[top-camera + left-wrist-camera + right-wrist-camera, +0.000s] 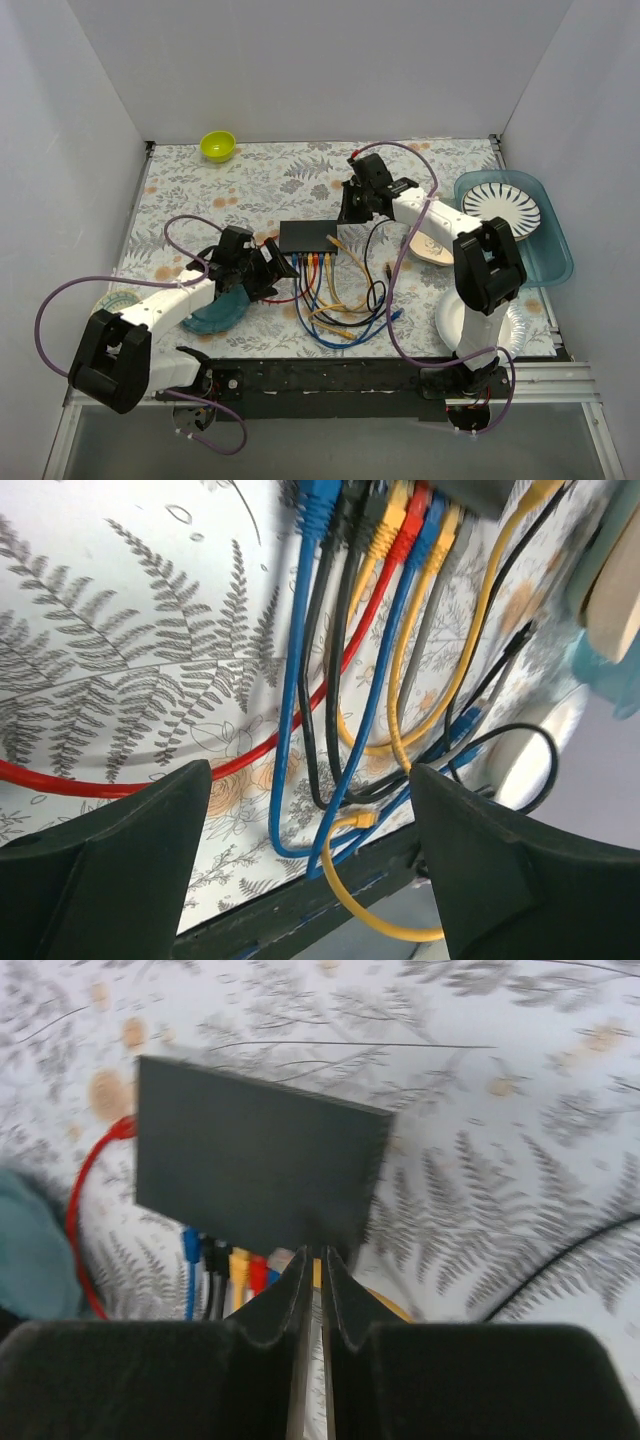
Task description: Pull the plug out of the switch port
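Cables everywhere, with both arms crowding the flat dark grey rectangular switch [308, 236] mid-table.
It lies flat on the fern-print tablecloth [250, 180], and a row of coloured cable plugs [312, 262] (blue, black, yellow, red) is seated along its near edge. The left gripper [280, 268] is just beside the near-left corner, fingers spread wide with nothing between them and only wires underneath in the wrist view. The right gripper [347, 212] hovers at the far-right corner, fingers pinched almost together, gripping nothing I can see.

switch [485, 492] cut off at top edge of left wrist view, plugs [240, 1265] blurred, partly hidden behind right jaws
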Motion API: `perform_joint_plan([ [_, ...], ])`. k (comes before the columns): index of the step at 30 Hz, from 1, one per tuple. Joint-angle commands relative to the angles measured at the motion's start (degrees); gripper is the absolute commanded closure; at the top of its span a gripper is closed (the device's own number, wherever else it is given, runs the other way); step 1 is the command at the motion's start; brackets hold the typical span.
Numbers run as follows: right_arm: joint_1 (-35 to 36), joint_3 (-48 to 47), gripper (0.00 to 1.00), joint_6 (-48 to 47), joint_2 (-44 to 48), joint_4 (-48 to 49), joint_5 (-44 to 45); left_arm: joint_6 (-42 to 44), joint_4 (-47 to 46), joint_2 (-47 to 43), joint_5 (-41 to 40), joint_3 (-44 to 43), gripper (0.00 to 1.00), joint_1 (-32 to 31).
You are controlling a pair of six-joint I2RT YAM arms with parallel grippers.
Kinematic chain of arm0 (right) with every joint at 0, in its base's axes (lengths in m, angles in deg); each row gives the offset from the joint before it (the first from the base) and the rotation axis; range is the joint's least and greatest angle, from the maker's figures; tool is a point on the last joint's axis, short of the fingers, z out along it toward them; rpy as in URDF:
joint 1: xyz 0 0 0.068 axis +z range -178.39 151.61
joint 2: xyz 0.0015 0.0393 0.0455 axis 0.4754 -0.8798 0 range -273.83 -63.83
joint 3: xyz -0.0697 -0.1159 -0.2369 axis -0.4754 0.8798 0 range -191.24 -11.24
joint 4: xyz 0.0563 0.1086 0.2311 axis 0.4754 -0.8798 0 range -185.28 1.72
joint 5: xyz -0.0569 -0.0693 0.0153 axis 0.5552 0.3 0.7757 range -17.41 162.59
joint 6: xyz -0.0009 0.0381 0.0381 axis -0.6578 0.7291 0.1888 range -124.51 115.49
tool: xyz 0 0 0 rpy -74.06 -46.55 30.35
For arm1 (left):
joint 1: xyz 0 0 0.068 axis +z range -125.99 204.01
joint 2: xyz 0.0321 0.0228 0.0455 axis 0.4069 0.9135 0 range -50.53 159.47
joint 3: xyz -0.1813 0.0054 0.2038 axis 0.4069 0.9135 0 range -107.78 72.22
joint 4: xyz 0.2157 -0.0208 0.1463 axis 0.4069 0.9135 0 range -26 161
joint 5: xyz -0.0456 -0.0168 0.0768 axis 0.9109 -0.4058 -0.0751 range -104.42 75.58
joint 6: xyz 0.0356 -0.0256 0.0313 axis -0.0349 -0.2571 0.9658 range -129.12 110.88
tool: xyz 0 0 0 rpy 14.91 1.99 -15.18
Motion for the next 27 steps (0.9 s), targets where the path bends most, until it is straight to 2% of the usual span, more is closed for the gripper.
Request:
perform_joint_plan([
  [1, -0.19, 4.79, 0.82, 3.47, 1.4, 21.67, -18.15, -4.99, -2.19, -1.4, 2.69, 2.82, 0.2, 3.9],
  [3, -0.28, 2.36, 0.77, 6.02, -0.26, 24.24, -19.22, -6.05, -4.13, -0.44, 3.92, 3.45, 0.2, 4.53],
  [7, -0.54, -8.9, 0.78, 7.43, -10.36, 16.45, -17.29, -5.7, -5.28, 1.76, 4.19, 2.05, 0.22, 5.85],
  [10, -0.72, -13.05, 0.8, 9.63, -14.59, 16.06, -20.71, -5.0, -6.24, 3.87, 4.19, 0.73, 0.24, 6.02],
  [18, -0.28, -3.83, 0.85, 10.86, -13.54, 23.36, -28.44, -6.23, -13.35, 6.77, 4.89, 0.02, 0.32, 7.08],
  [21, -0.19, -1.01, 0.88, 9.98, -12.41, 23.63, -28.89, -6.75, -17.14, 8.7, 4.98, -0.24, 0.36, 7.26],
  [27, -1.33, 1.89, 0.9, 9.8, -10.73, 23.62, -26.61, -7.98, -21.09, 15.65, 4.89, -1.91, 0.38, 7.34],
])
